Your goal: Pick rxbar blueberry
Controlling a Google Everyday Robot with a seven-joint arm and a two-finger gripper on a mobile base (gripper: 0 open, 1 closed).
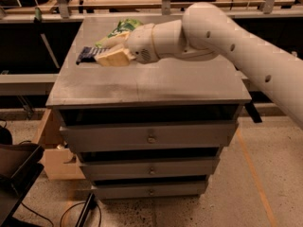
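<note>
Grey metal makes the big cabinet (pixel 156 86). Its flat top is where the snacks lie, up high where an arm can reach them. Three drawers (pixel 150 138) sit under the top.

Next biggest is the white arm (pixel 222 32). It comes in from the right and reaches across the top to the left. It is raised above the top. I think that is so its end can lift a thin thing clear.

The green bag (pixel 124 25) lies at the back of the top, partly hidden behind the arm's wrist. It is not the snack that is wanted, and nothing is holding it.

The gripper (pixel 105 52) is over the left part of the top, just in front of the green bag. Its two pale fingers (pixel 116 58) point left, one above the other. They are close together with something pinched between them.

That something is the rxbar blueberry (pixel 86 55), the smallest thing here. It is a flat dark blue wrapper with pale rows of writing. One end is tucked between the fingers, and the other end pokes out near the left edge of the top. A thing this thin has to be squeezed flat like that. It is lifted off the top. The pick looks nearly done. Only one end is held, so the bar could slip out.
</note>
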